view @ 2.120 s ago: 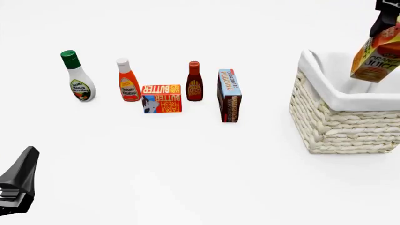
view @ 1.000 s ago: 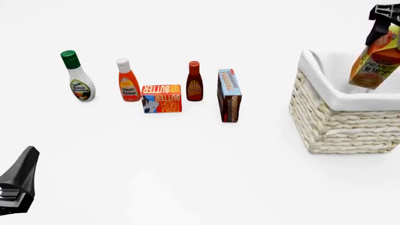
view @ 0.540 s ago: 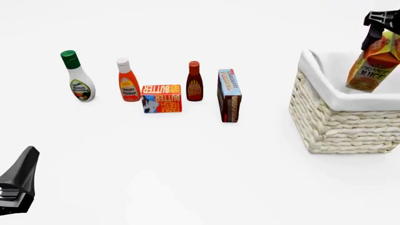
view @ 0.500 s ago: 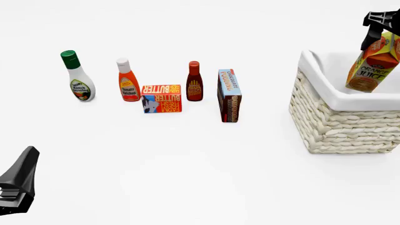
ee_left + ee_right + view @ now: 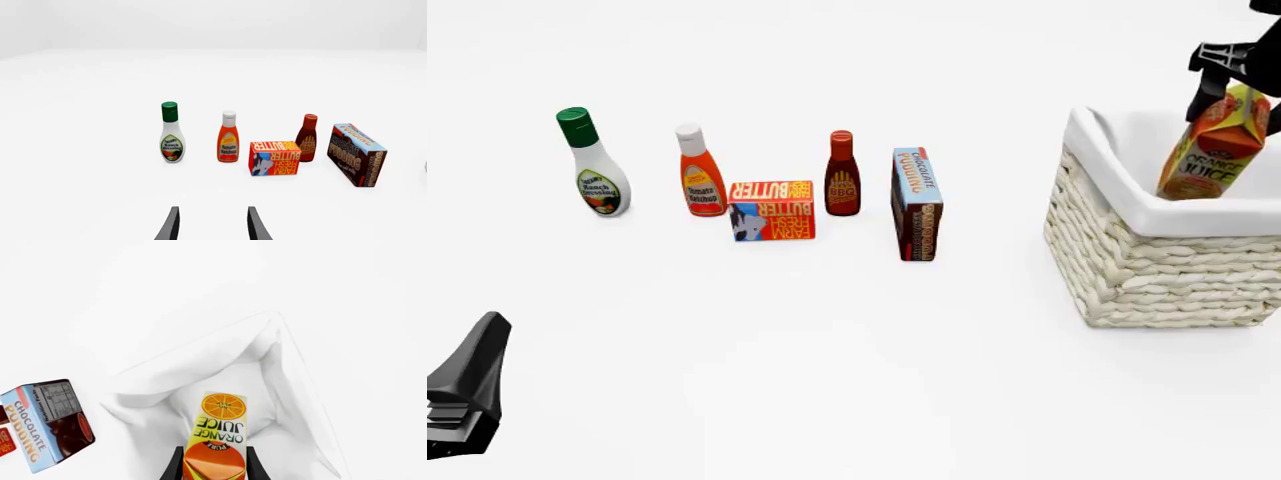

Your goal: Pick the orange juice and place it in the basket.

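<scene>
The orange juice (image 5: 1204,160) is an orange and yellow carton. It hangs a little tilted over the open top of the basket (image 5: 1154,265), its lower end just inside the cloth-lined rim. My right gripper (image 5: 1225,72) is shut on its gable top. In the right wrist view the orange juice (image 5: 217,432) hangs between the fingers above the basket's white lining (image 5: 220,365). My left gripper (image 5: 212,225) is open and empty, low at the near left of the table (image 5: 461,390).
Left of the basket stands a row: ranch dressing bottle (image 5: 593,165), ketchup bottle (image 5: 701,172), red butter box (image 5: 773,210), BBQ sauce bottle (image 5: 842,174) and chocolate pudding box (image 5: 917,203). The pudding box also shows in the right wrist view (image 5: 47,422).
My right gripper has moved the orange juice left and down, from above the basket's right side to its opening, and turned it more upright. The left arm has not moved.
</scene>
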`<action>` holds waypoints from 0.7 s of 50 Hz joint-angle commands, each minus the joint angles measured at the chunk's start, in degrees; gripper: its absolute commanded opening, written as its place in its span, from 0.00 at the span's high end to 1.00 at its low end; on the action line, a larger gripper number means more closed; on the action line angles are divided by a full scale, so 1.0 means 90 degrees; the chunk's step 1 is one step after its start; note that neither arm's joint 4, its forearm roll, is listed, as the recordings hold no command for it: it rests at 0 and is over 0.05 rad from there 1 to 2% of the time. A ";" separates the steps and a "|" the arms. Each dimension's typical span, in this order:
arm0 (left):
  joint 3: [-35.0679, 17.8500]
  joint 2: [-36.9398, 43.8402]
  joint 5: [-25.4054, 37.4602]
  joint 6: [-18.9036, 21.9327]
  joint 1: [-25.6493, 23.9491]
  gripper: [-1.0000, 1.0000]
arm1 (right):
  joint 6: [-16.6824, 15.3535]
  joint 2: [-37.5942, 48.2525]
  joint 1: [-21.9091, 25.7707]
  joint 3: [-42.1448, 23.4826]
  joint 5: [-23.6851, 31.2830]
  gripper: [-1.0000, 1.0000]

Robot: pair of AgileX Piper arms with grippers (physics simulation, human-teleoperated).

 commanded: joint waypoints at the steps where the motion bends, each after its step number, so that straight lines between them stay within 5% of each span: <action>1: 0.0009 -0.0032 0.0012 0.0005 0.0014 0.00 | 0.0099 -0.0063 -0.0035 0.0017 0.0063 1.00; 35: 0.0009 -0.0032 0.0012 0.0006 0.0013 0.00 | 0.0057 0.0371 -0.0159 -0.0130 0.0063 1.00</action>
